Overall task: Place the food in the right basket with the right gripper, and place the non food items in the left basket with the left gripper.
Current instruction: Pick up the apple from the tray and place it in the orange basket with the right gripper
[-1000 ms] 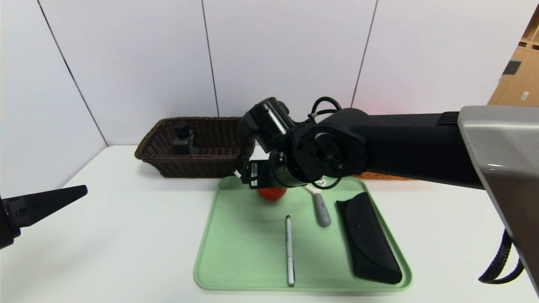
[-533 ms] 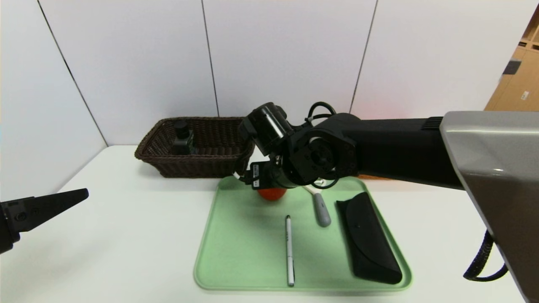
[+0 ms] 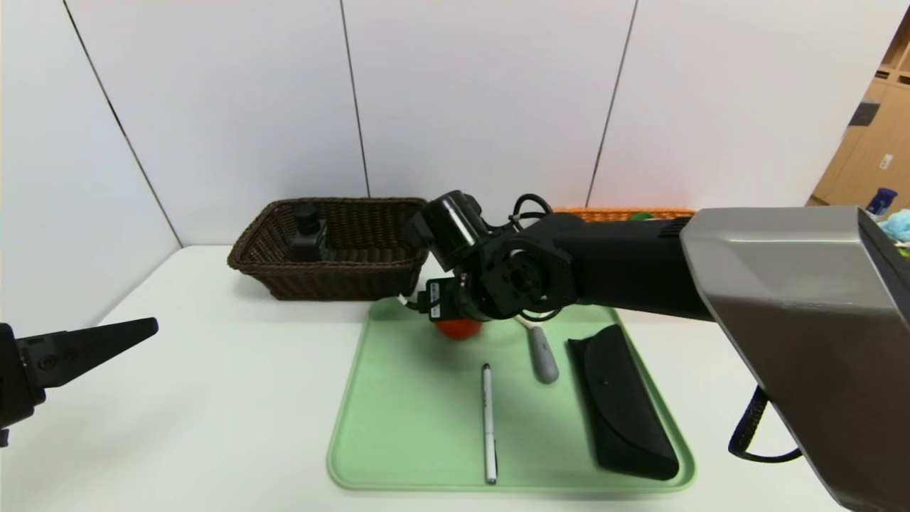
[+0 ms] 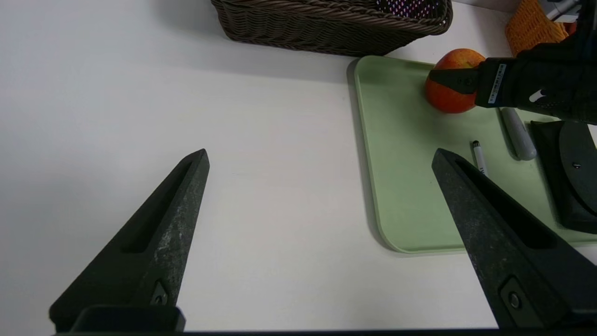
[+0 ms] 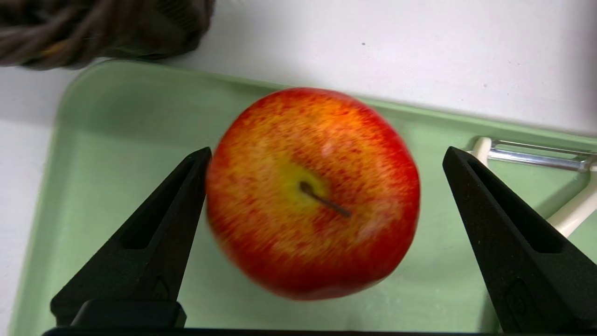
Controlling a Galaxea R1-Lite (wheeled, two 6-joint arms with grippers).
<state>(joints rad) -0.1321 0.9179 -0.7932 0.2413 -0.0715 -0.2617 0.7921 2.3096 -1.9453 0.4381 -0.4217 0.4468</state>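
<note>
Apple [image 5: 312, 193]: sitting on the green tray [image 3: 398, 427], near its far edge, between the spread fingers of the right hand [image 5: 324, 186].
Right hand: standing wide open, gripping nothing; one finger is nearly touching the fruit's side, the other is well apart.
Left hand [image 4: 319, 158]: hanging open and idle over the bare surface [image 3: 213, 398], empty.
Risk: closing off-centre could be nudging the round, shiny fruit sideways; it may roll toward the peeler [image 5: 555, 186] or slip out.
Hidden: the right arm is covering most of the orange basket [image 3: 618, 212]; its contents are hard to make out.
Left basket [image 3: 330, 245]: holding a dark bottle [image 3: 307, 231].
</note>
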